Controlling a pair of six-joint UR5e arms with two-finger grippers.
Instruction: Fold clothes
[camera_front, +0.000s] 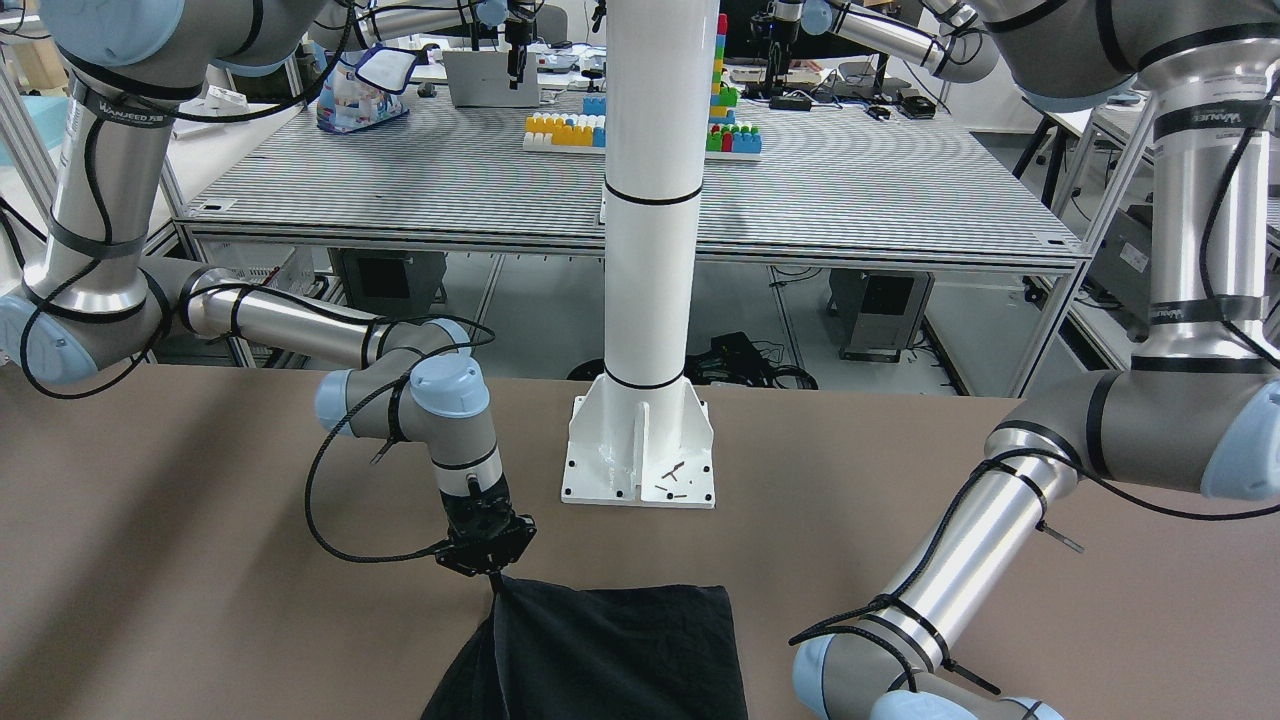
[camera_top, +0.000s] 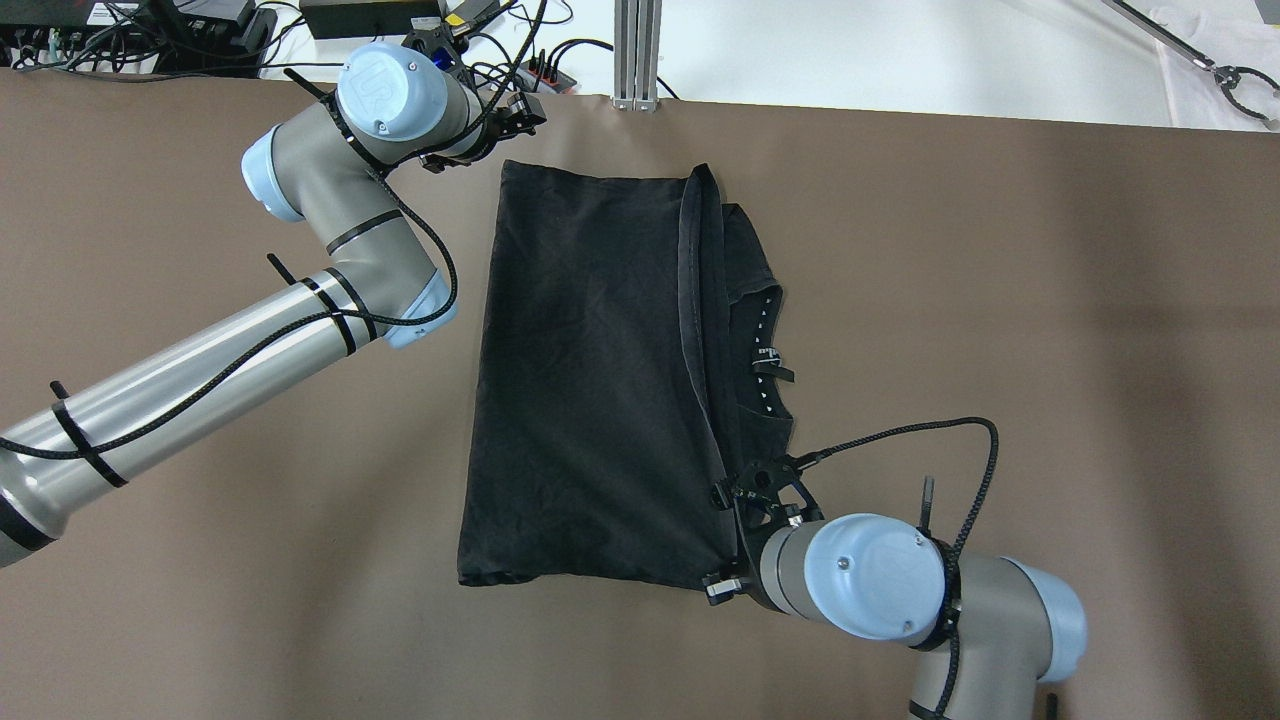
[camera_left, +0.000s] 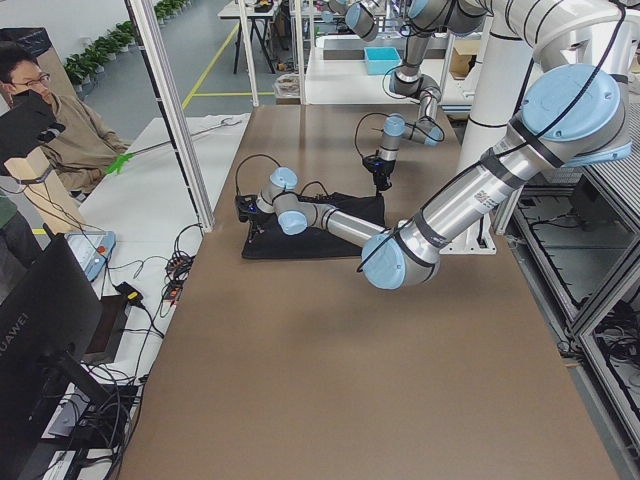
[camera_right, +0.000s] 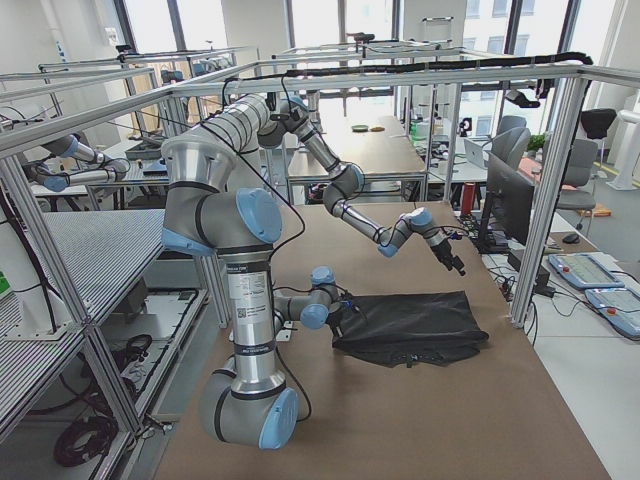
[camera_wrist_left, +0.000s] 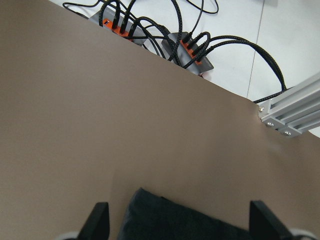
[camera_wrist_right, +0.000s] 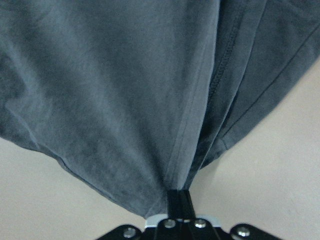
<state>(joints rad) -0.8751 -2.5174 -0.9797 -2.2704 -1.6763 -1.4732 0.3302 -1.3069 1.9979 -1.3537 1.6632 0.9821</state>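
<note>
The black garment (camera_top: 590, 380) lies on the brown table, its right side folded over towards the middle. My right gripper (camera_top: 745, 500) is shut on the folded edge near its near right corner. The front view shows it (camera_front: 492, 572) pinching the fabric (camera_front: 620, 650) up into a point, and the right wrist view (camera_wrist_right: 177, 200) shows cloth (camera_wrist_right: 100, 75) bunched between the shut jaws. My left gripper (camera_top: 515, 112) is open at the garment's far left corner. In the left wrist view (camera_wrist_left: 181, 207) the corner (camera_wrist_left: 175, 225) lies between the spread fingers (camera_wrist_left: 100, 220).
The white pillar (camera_front: 650, 250) stands on its base plate (camera_front: 640, 460) at the robot's side of the table. An aluminium post (camera_top: 637, 50) and power strips with cables (camera_wrist_left: 190, 50) sit past the table's far edge. An operator (camera_left: 50, 130) sits beside the table.
</note>
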